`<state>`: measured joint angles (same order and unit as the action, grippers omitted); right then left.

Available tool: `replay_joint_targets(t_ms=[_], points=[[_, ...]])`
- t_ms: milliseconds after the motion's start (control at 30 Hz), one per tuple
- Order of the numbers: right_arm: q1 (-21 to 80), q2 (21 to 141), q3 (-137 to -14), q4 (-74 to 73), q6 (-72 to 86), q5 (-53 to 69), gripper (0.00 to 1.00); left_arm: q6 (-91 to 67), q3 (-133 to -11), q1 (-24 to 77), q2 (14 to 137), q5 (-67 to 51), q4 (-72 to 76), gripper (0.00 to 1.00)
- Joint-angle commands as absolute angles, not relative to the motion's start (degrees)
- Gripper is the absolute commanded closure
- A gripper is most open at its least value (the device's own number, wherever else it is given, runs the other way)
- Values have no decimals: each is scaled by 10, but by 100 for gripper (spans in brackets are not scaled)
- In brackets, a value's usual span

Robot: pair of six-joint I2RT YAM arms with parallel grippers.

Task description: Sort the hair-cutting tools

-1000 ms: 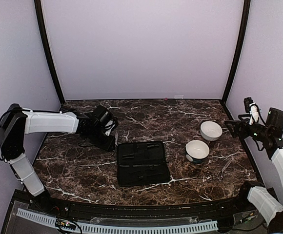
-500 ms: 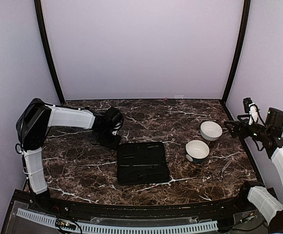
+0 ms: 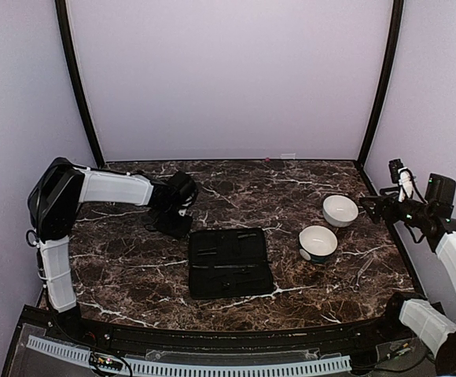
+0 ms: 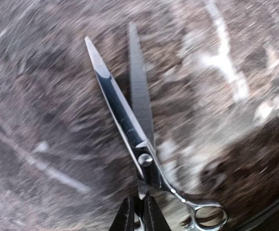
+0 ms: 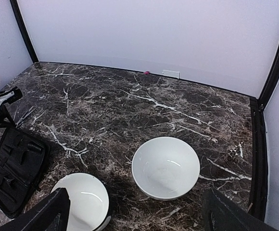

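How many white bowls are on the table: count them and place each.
2. The farther bowl stands on the right; the nearer bowl sits just in front and left of it, right of the black case. No other shows.

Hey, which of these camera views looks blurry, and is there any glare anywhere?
Left wrist view: the marble table is streaked with motion blur, while the scissors look fairly crisp. Right wrist view: sharp, with small glints inside the far bowl and the near bowl. Top external view: soft, even light, no harsh shadows.
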<state>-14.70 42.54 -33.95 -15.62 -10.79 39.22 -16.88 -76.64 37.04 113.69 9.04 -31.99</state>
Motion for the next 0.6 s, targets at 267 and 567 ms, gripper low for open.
replay_joint_targets(t_ms=[267, 567], points=[[-150, 450, -347, -151, -113, 412, 5, -85, -605, 279, 973, 131, -376, 90], [-151, 438, -346, -156, -115, 412, 5, -134, -686, 276, 985, 103, -393, 58]])
